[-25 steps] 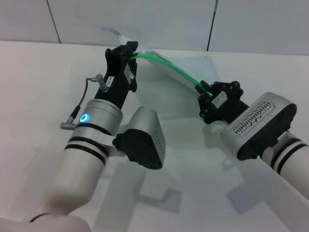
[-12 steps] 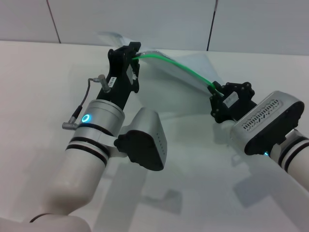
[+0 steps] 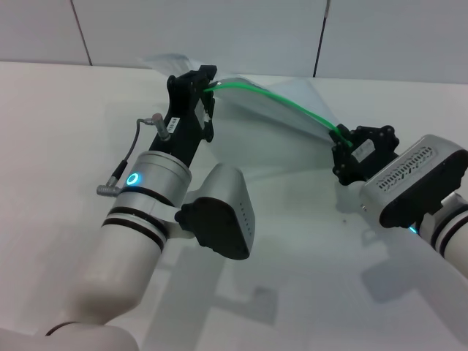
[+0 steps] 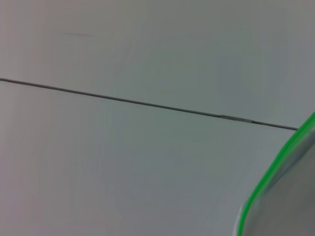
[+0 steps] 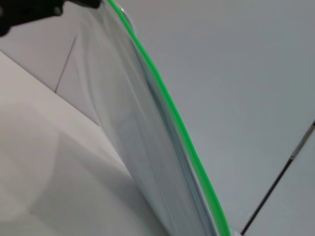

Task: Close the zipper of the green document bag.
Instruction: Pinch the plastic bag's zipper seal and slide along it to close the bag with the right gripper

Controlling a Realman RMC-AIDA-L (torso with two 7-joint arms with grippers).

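Note:
The green document bag (image 3: 272, 121), a translucent pouch, is held up off the white table between both arms. Its zipper (image 3: 292, 104) is a thin bright green strip arching from one gripper to the other. My left gripper (image 3: 202, 85) is shut on the bag's end at the back left. At the right, my right gripper (image 3: 341, 137) is shut on the zipper; the slider is hidden between its fingers. The right wrist view shows the zipper (image 5: 172, 118) running along the bag (image 5: 130, 123) toward the far left gripper (image 5: 29, 10). The left wrist view shows only a curved piece of the zipper (image 4: 268, 182).
The white table (image 3: 58, 124) spreads all around under the arms. A pale wall with dark seams (image 3: 319, 36) stands behind it. A grey cable (image 3: 128, 157) loops off the left arm's wrist.
My right gripper has slid to the right along the zipper, away from the left gripper. The green strip between them has grown longer. The left gripper has barely moved.

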